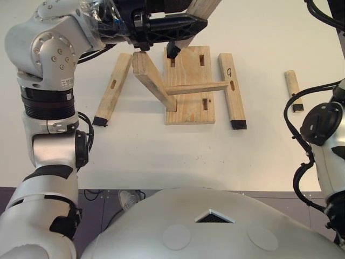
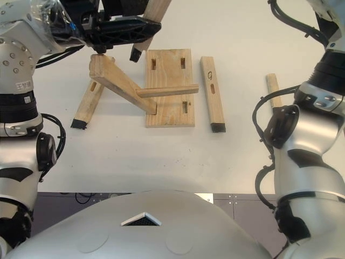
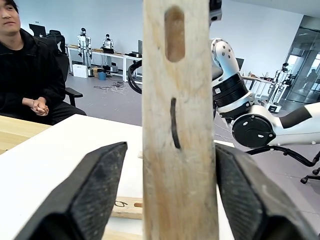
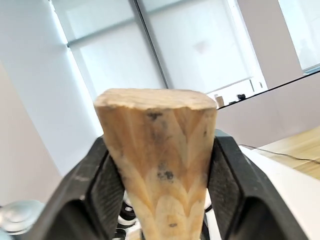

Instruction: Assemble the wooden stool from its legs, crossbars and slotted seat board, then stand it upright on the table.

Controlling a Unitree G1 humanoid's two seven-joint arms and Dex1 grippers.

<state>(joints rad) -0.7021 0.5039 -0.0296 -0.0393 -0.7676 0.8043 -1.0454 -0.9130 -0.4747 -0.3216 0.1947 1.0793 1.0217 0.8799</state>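
Wooden leg tilted, foot down.

Raised leg: far end cut off by the picture's edge; middle crossed by the left gripper.
Seat board: near-left slot hidden under the tilted leg.
Short crossbar: near end crossed by a cable.
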